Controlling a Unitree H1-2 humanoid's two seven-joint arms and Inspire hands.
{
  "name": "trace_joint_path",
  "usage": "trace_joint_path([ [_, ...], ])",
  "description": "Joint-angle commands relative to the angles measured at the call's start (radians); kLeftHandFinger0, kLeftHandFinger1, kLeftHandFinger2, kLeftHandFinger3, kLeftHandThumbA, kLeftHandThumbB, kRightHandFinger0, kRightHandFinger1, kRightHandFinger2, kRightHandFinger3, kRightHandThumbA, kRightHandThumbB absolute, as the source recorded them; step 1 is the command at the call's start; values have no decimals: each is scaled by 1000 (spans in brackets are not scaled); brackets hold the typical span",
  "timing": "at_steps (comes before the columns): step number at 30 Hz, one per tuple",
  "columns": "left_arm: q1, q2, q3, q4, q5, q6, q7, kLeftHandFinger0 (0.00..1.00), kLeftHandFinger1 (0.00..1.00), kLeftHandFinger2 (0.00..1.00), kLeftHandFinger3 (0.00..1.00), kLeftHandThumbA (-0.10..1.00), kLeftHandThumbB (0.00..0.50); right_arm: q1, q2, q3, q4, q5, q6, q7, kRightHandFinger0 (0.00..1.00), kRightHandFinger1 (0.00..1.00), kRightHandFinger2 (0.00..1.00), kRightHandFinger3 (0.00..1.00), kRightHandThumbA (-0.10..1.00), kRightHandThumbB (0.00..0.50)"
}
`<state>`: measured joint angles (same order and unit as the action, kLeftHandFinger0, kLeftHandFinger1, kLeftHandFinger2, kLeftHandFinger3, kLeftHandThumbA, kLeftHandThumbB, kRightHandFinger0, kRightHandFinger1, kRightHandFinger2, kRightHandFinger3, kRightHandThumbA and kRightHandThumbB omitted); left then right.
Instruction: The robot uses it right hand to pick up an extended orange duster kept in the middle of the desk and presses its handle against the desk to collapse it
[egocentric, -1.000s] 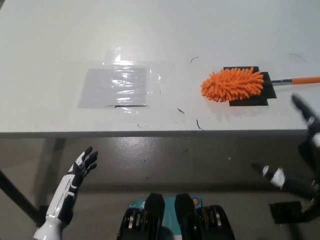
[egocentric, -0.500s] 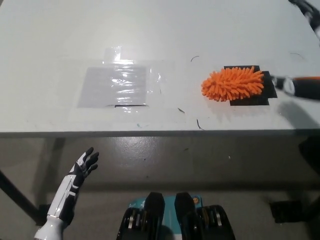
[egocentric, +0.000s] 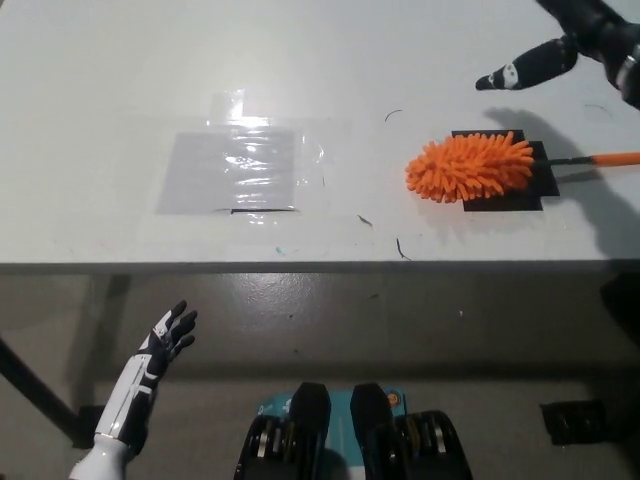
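White desk (egocentric: 100, 80) fills the upper frame, front edge running straight across mid-picture, grey floor (egocentric: 330, 320) below. Clear plastic sheet (egocentric: 235, 170) taped left of centre. Orange duster (egocentric: 470, 166) lies on a black patch (egocentric: 505, 195) near the right side, handle (egocentric: 612, 158) running off right. Right hand (egocentric: 575, 45) above it, released, fingers apart. Left hand (egocentric: 165, 335) below the desk edge, open, empty.

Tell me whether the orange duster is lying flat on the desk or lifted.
Lying flat: the orange duster rests on the desk, over a black patch.
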<state>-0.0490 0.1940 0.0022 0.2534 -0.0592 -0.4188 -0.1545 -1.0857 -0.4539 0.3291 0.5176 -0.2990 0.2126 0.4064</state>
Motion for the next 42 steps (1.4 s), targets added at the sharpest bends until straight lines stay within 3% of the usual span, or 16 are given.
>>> trace_joint_path([
  [1, -19, 18, 0, -10, -5, -51, -24, 1000, 1000, 1000, 1000, 1000, 301, -215, 42, 77, 303, -79, 5, 70, 1000, 1000, 1000, 1000, 1000, 439],
  [4, -18, 13, 2, -12, 0, -51, -19, 1000, 1000, 1000, 1000, 1000, 284, -234, 75, 76, 415, -50, -28, 61, 1000, 1000, 1000, 1000, 982, 385],
  [7, -13, 10, 3, -11, -13, -51, -29, 1000, 1000, 1000, 1000, 1000, 274, -258, 106, 61, 522, -16, -46, 72, 1000, 1000, 1000, 1000, 920, 392],
  [8, -24, 11, 1, 0, -15, -51, -30, 1000, 1000, 1000, 1000, 1000, 293, -277, 119, 56, 575, -10, -55, 71, 1000, 1000, 1000, 1000, 898, 388],
  [14, -23, 8, 2, 2, -11, -51, -30, 1000, 1000, 1000, 1000, 1000, 298, -308, 148, 61, 692, -23, -103, 53, 1000, 1000, 1000, 1000, 903, 396],
  [16, -11, 6, -4, 4, -5, -51, -36, 1000, 1000, 1000, 1000, 1000, 308, -282, 168, 76, 709, -37, -106, 50, 1000, 1000, 1000, 1000, 914, 367],
  [26, 0, -1, 2, -5, -21, -51, -42, 1000, 1000, 1000, 1000, 1000, 307, -296, 211, 155, 814, -108, -155, 39, 1000, 1000, 1000, 1000, 997, 455],
  [30, 0, -4, -1, -17, -22, -51, -46, 1000, 1000, 1000, 1000, 1000, 306, -293, 218, 238, 845, -183, -172, -14, 1000, 1000, 1000, 1000, 1000, 433],
  [39, -21, -5, 1, -11, -17, -51, -47, 1000, 1000, 1000, 1000, 1000, 299, -295, 209, 281, 873, -201, -186, -18, 1000, 1000, 1000, 1000, 1000, 420],
  [42, -28, -3, -2, -15, -35, -51, -58, 1000, 1000, 1000, 1000, 1000, 298, -291, 201, 302, 883, -227, -195, -27, 1000, 1000, 1000, 1000, 1000, 391],
])
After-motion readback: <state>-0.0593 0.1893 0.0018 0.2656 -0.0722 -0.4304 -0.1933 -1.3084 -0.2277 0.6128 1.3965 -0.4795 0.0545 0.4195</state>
